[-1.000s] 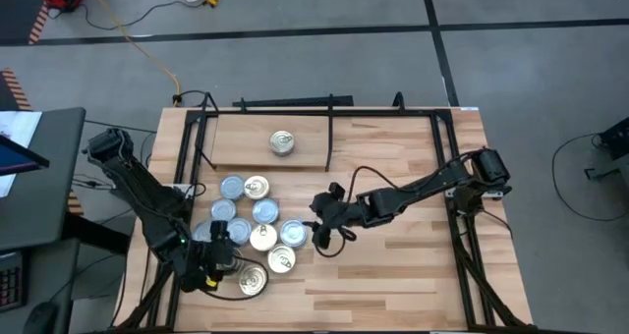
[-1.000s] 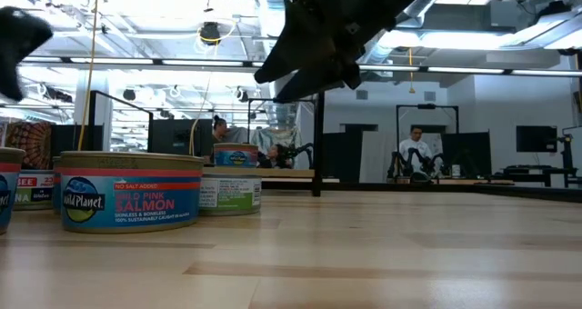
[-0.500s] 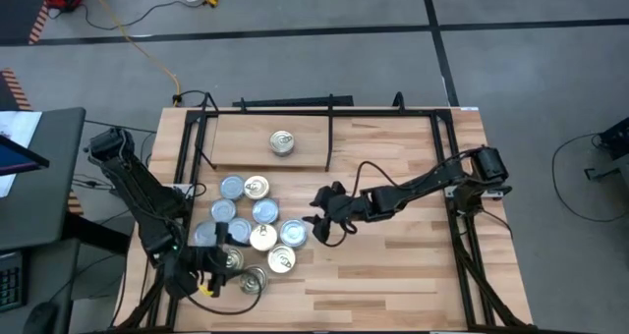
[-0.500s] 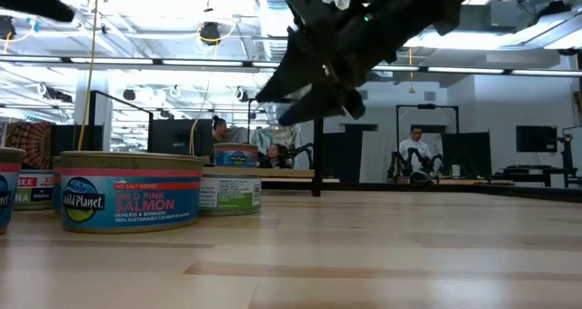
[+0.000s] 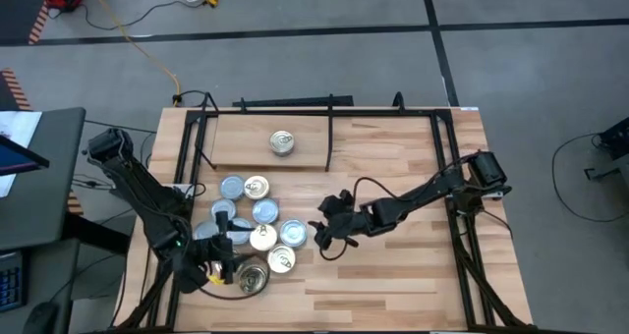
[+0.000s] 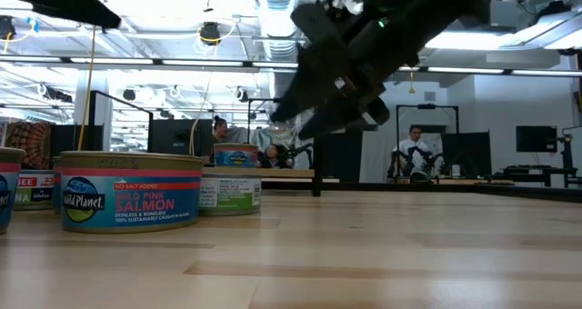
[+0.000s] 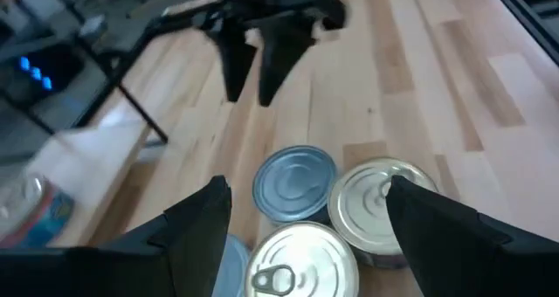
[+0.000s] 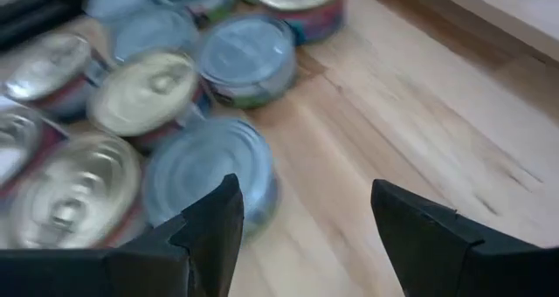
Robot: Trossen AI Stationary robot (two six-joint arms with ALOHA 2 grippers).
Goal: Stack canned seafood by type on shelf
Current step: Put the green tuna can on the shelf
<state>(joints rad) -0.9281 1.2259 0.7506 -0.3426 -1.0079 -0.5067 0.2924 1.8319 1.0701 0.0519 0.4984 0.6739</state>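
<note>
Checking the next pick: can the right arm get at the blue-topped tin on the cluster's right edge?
Probably yes. The right gripper hangs open beside the blue-topped tin, bare table between them; neighbouring tins crowd its far side.

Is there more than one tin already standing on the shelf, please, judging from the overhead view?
No, a single tin stands on the shelf; the rest are clustered on the table in front of it.

Below me, small flat round tins of seafood (image 5: 254, 226), some bluish-grey on top, some shiny gold with pull-tabs, sit upright and clustered touching on the worktop. One gold-topped tin (image 5: 282, 141) stands alone on the light wooden shelf board (image 5: 236, 142).
</note>
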